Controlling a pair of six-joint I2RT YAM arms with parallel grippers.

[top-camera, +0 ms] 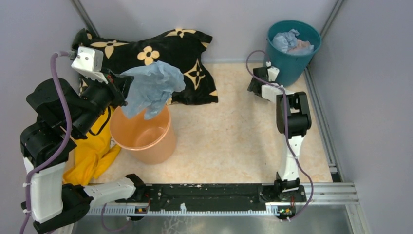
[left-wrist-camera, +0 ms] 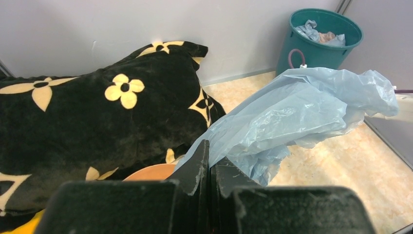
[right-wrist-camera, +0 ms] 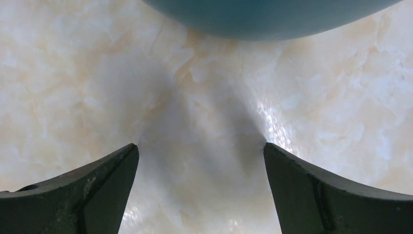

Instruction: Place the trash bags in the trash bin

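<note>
Here, the left pincer (left-wrist-camera: 209, 155) grips a crinkly pale blue plastic bag (top-camera: 153, 87) above the round peach-orange bin (top-camera: 146, 139); a black flowered cushion (top-camera: 180, 51) lies behind, yellow cloth (top-camera: 92, 151) left. The right pincer (right-wrist-camera: 199, 161) gapes wide by the teal bucket (top-camera: 292, 61) on the marbled surface (top-camera: 234, 131).

A crumpled, see-through pale blue trash bag (top-camera: 152, 87) is held hanging just over the upright peach-orange trash bin (top-camera: 157, 150).
</note>
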